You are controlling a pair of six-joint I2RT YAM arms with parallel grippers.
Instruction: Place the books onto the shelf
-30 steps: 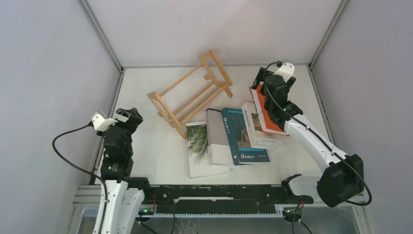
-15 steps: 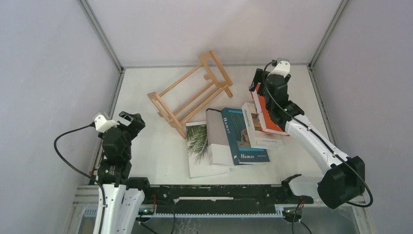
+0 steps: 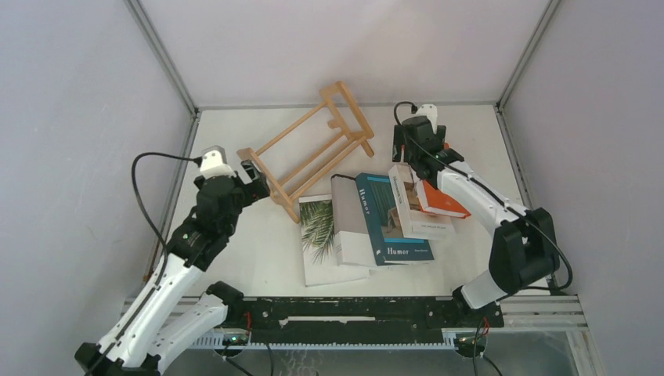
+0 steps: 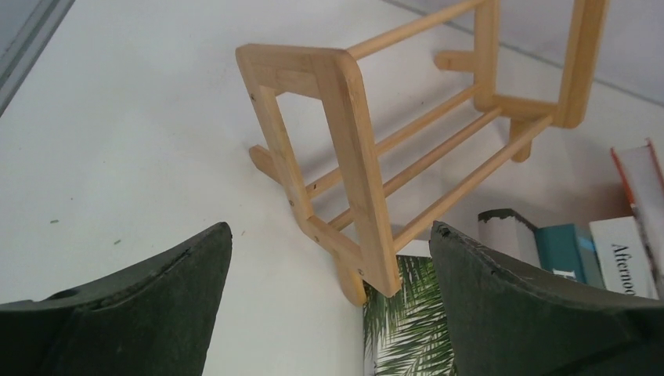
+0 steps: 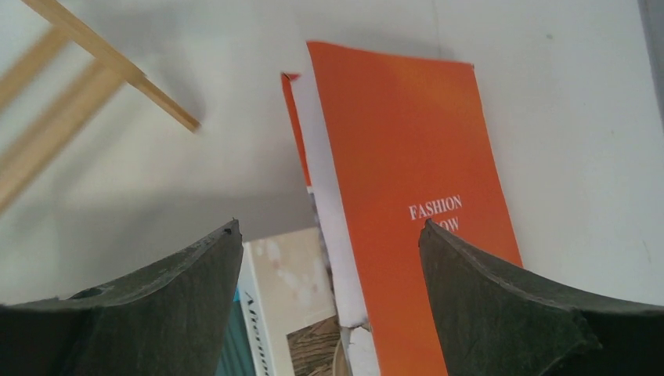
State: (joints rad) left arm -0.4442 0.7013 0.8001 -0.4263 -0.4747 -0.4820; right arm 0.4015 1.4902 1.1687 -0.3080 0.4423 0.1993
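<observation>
The left gripper (image 4: 330, 233) is wide open and empty before the light-wood slatted shelf (image 4: 348, 125). The right gripper (image 5: 329, 229), wide open too, holds nothing above the orange-red book (image 5: 415, 157).

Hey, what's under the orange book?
The orange book overlaps the white book's right side. Beyond that only table shows around it; anything directly beneath its cover is hidden.
</observation>
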